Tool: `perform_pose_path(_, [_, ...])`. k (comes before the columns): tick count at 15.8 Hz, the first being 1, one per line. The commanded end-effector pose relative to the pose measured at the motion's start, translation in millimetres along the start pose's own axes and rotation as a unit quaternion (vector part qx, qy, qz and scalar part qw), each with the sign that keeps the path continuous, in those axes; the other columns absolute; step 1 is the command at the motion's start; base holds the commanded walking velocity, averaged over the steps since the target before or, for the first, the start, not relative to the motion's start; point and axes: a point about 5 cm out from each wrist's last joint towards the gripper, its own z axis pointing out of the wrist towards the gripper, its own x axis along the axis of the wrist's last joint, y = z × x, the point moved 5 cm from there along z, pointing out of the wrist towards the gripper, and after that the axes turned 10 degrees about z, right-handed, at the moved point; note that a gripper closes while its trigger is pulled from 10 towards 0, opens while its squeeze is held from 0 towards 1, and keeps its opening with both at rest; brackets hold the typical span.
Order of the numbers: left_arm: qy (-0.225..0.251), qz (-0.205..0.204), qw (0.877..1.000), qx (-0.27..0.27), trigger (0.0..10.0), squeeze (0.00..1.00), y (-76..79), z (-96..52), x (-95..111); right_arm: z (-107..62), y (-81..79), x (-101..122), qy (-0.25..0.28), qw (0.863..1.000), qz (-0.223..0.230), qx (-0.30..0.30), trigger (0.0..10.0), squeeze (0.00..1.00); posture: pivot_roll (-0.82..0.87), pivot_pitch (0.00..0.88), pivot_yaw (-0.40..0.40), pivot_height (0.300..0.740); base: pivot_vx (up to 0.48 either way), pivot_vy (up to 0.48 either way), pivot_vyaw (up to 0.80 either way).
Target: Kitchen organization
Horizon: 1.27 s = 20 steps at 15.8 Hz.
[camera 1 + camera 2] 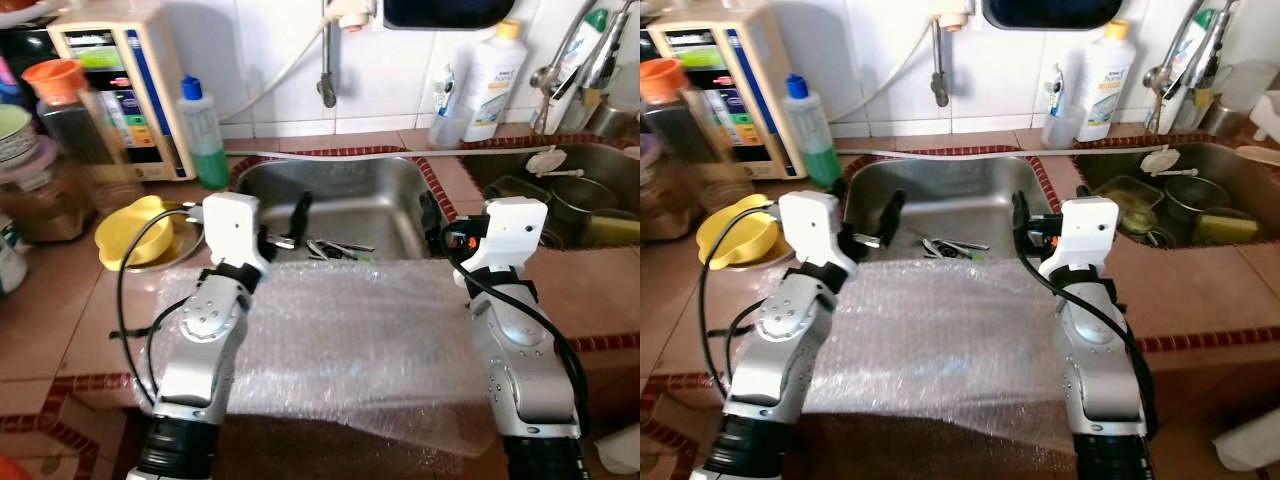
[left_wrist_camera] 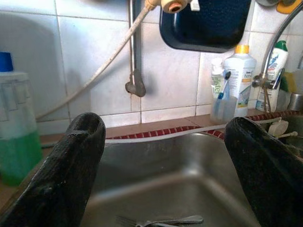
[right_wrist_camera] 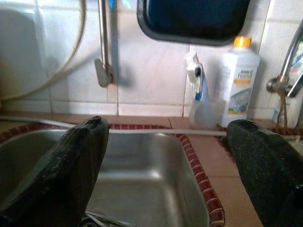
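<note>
At the near edge of the steel sink (image 1: 340,195) I hold both arms forward, over a sheet of bubble wrap (image 1: 340,340) that lies across the tiled worktop (image 1: 60,300) and overhangs its front edge.

1. Left pincer (image 2: 161,156): fingers spread wide, nothing held. It points level across the basin.
2. Right pincer (image 3: 165,156): fingers likewise spread wide and empty, at the basin's right side.
3. Task items: a few pieces of cutlery (image 1: 335,247) lie on the basin floor near the front wall, between the two pincers. I judge these the likely next pick; the task sentence does not say.

Risks from this position:
- The cutlery lies flat on smooth steel. A grasp from above may slide a piece away or scrape the fingers on the basin floor.
- The bubble wrap is loose. Forearm drag during a reach could pull it off the worktop or into the sink.
- The front wall of the sink stands between the pincers and the cutlery; a low reach could strike the rim.

Surroundings:
- A yellow bowl (image 1: 135,232) sits just left of the left arm.
- A green liquid bottle (image 1: 203,135) stands at the basin's back left corner.
- A white bottle (image 1: 495,80) stands at the back right.
- A tap pipe (image 1: 327,55) hangs over the basin.
- A second sink (image 1: 1170,195) to the right holds pots.
</note>
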Motion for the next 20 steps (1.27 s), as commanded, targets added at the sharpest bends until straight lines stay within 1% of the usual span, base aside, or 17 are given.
perform_pose_path(1, [-0.005, 0.002, 1.000, 0.002, 10.0, 0.00, -2.1, 0.0, -1, 0.8, -6.0, 8, 0.011, 1.000, 0.005, 0.006, 10.0, 1.00, -0.05, 0.000, 0.050, 0.740, 0.356, 0.000, 0.00])
perform_pose_path(7, [-0.010, 0.002, 1.000, 0.007, 10.0, 0.00, -4.1, 0.5, -2, 0.9, -7.4, 5, 0.001, 1.000, 0.011, 0.007, 10.0, 1.00, -0.04, 0.002, 0.054, 0.740, 0.341, 0.000, 0.00])
perform_pose_path(12, [-0.010, 0.004, 1.000, 0.023, 10.0, 0.00, -9.0, 0.0, -2, 2.2, -10.9, 1, -0.008, 1.000, 0.014, 0.013, 10.0, 1.00, -0.03, 0.004, 0.050, 0.740, 0.000, 0.000, 0.00])
perform_pose_path(14, [-0.011, 0.019, 0.999, 0.043, 10.0, 0.00, -16.4, -2.0, -2, 1.9, -12.2, 0, -0.011, 1.000, 0.015, 0.016, 10.0, 1.00, -0.03, 0.005, 0.049, 0.740, 0.000, 0.000, 0.00])
perform_pose_path(16, [-0.016, 0.035, 0.997, 0.069, 10.0, 0.00, -27.3, -2.5, -5, 2.5, -13.2, -1, -0.012, 1.000, 0.015, 0.017, 10.0, 1.00, -0.03, 0.005, 0.047, 0.740, 0.000, 0.000, 0.00])
perform_pose_path(17, [-0.017, 0.051, 0.995, 0.085, 10.0, 0.00, -34.2, -2.3, -4, 3.2, -13.3, -1, -0.011, 1.000, 0.014, 0.018, 10.0, 1.00, -0.03, 0.004, 0.046, 0.740, 0.000, 0.000, 0.00])
perform_pose_path(18, [-0.017, 0.050, 0.994, 0.098, 10.0, 0.00, -39.7, -1.9, -4, 3.5, -13.4, 0, -0.012, 1.000, 0.014, 0.018, 10.0, 1.00, -0.03, 0.004, 0.046, 0.740, 0.000, 0.000, 0.00])
perform_pose_path(20, [-0.024, 0.084, 0.988, 0.128, 10.0, 0.00, -55.3, 1.9, -3, 4.5, -14.8, 1, -0.012, 1.000, 0.016, 0.025, 10.0, 1.00, -0.03, 0.004, 0.046, 0.740, 0.000, 0.000, 0.00])
